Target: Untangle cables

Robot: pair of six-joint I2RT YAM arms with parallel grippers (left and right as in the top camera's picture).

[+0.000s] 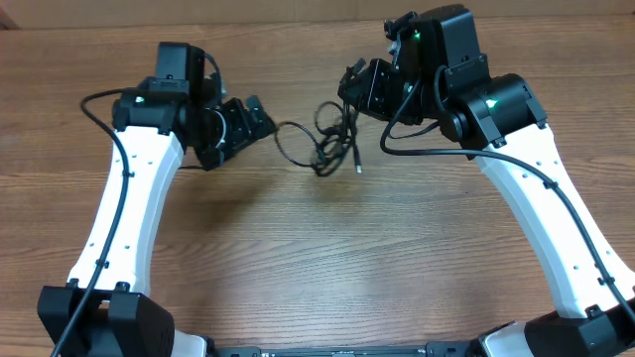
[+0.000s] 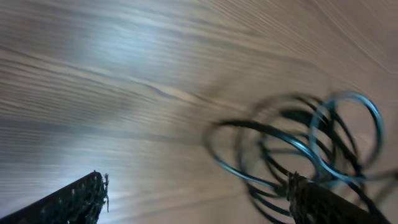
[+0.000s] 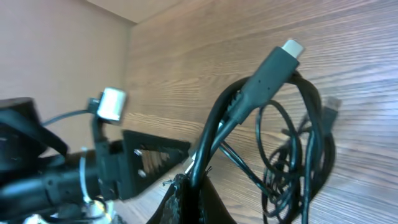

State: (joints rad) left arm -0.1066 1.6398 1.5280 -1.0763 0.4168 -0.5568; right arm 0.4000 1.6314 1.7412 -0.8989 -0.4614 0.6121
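The cables (image 1: 329, 141) hang as a black tangle of loops above the table's middle back, with one plug end (image 1: 358, 169) sticking out. My right gripper (image 1: 348, 95) is shut on a strand of the cables (image 3: 292, 149). That strand runs up from between its fingers (image 3: 186, 202) to a grey-tipped plug (image 3: 283, 53). My left gripper (image 1: 260, 115) is just left of a loop (image 1: 290, 141). Its jaws (image 2: 196, 180) stand wide open with only bare wood between them. The blurred cable loops (image 2: 298, 140) sit at its right finger (image 2: 323, 204).
The wooden table (image 1: 298, 258) extends toward the front between both white arms. A pale wall edge (image 3: 56, 50) borders the table's far side. The left gripper's body (image 3: 146, 160) shows close to the right gripper.
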